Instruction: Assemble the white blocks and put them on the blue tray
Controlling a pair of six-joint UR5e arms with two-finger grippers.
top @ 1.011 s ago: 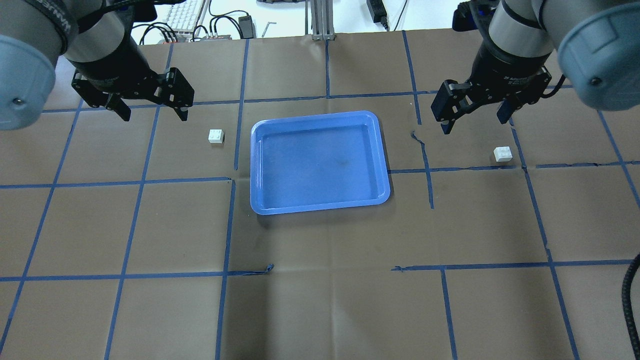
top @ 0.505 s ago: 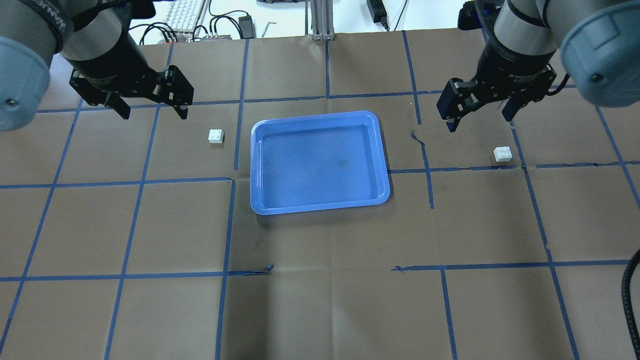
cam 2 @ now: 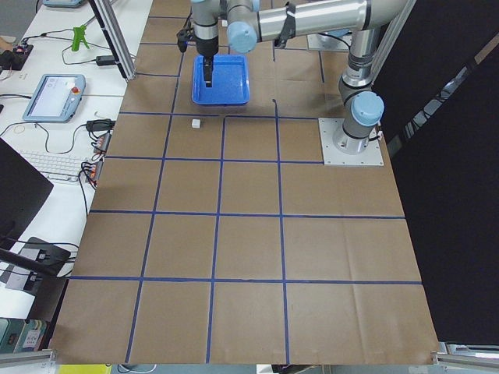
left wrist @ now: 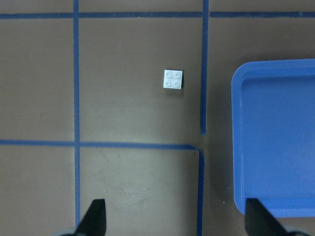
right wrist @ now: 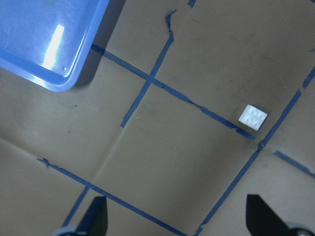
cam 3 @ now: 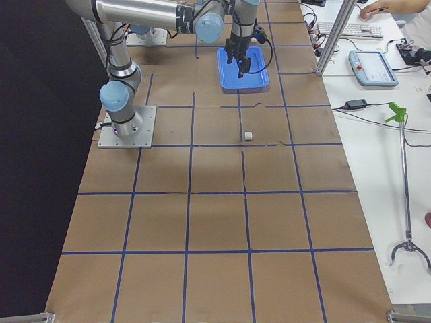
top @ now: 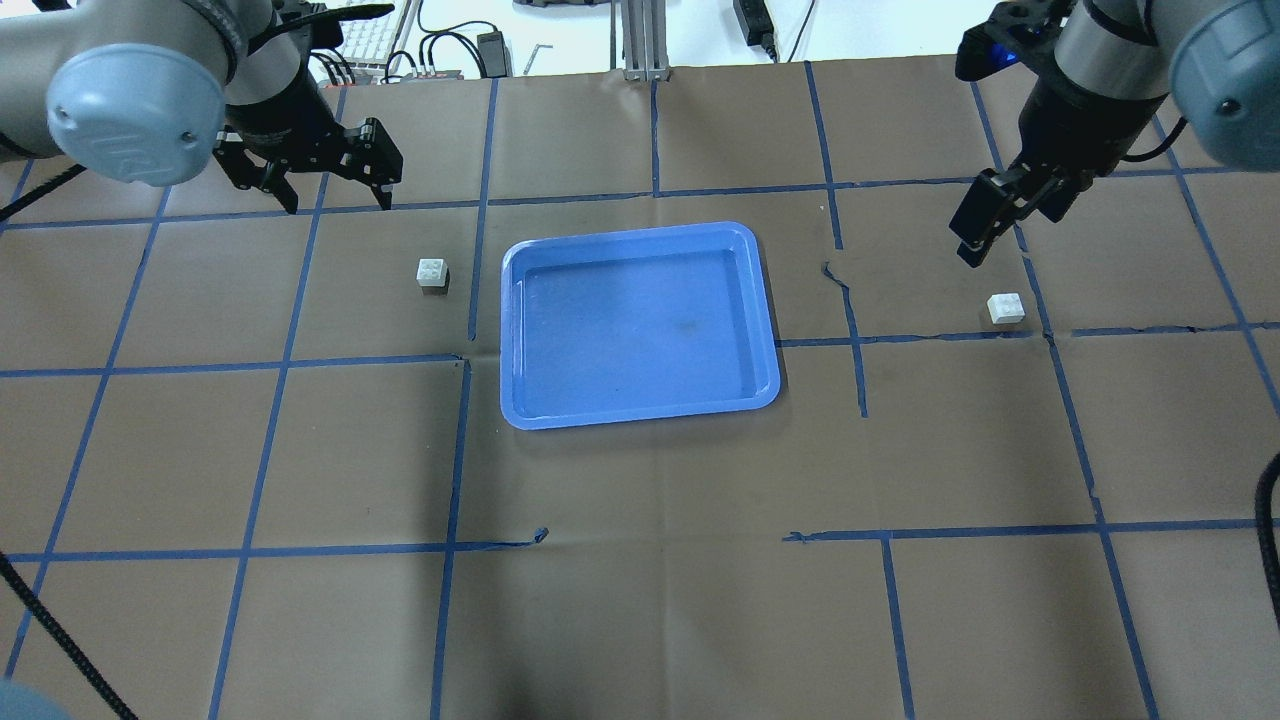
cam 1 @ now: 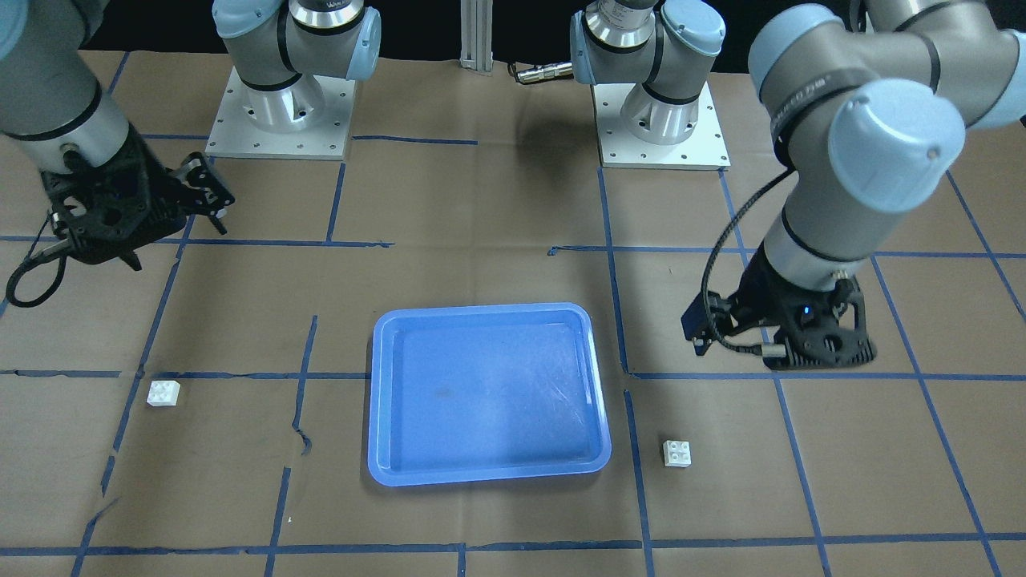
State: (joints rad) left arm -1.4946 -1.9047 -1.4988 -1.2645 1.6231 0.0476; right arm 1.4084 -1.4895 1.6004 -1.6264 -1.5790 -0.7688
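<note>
Blue tray (top: 640,330) was noted lying flat at mid-table, its floor bare apart from faint scuffing. The table (top: 640,600) was seen to be covered in brown paper gridded with blue tape.

Two white blocks were recorded, unjoined, well apart, both off the tray and studs up. The first white block (top: 432,272) was found on the robot's left, near the tray's short side, with a tape line between them. The second white block (top: 1006,308) was found farther out on the robot's right, close by a tape crossing.

The left gripper (top: 340,195) was held above the table, apart from the first white block and nearer the table's far edge. Its jaws were spread wide and nothing was gripped.

The right gripper (right wrist: 176,216) was held above the table near the second white block, not touching it. In the wrist view its jaws were likewise spread wide and nothing was held.
</note>
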